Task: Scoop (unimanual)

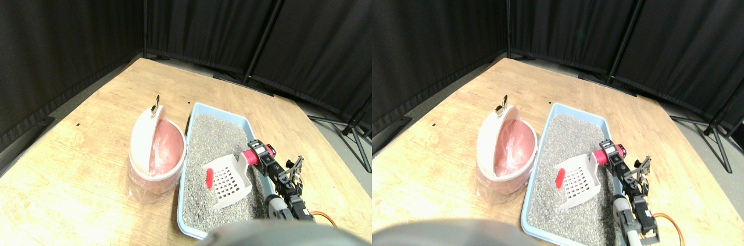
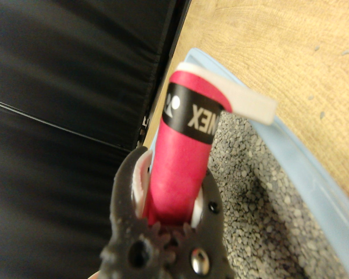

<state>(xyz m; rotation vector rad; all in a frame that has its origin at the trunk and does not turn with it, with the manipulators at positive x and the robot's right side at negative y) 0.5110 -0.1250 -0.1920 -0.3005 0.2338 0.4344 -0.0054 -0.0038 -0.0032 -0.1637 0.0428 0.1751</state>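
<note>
1 scoop (image 1: 228,180) in right gripper (image 1: 260,156).

The litter tray (image 1: 192,123) lies on the counter (image 1: 87,147), filled with litter (image 1: 215,135). Just beside the tray's left wall stands the lidded bin (image 1: 156,159), its swing lid (image 1: 142,135) tilted, a liner bag (image 1: 164,148) inside. The slotted scoop (image 1: 228,181) rests on the litter in the tray's near right part, with a small piece (image 1: 209,177) at its left edge. The scoop's handle (image 1: 251,156) reaches right over the tray's right wall, where the right gripper (image 1: 268,159) sits, its fingers (image 2: 123,197) on either side of the handle. Curtains (image 1: 203,13) stand behind the counter.
</note>
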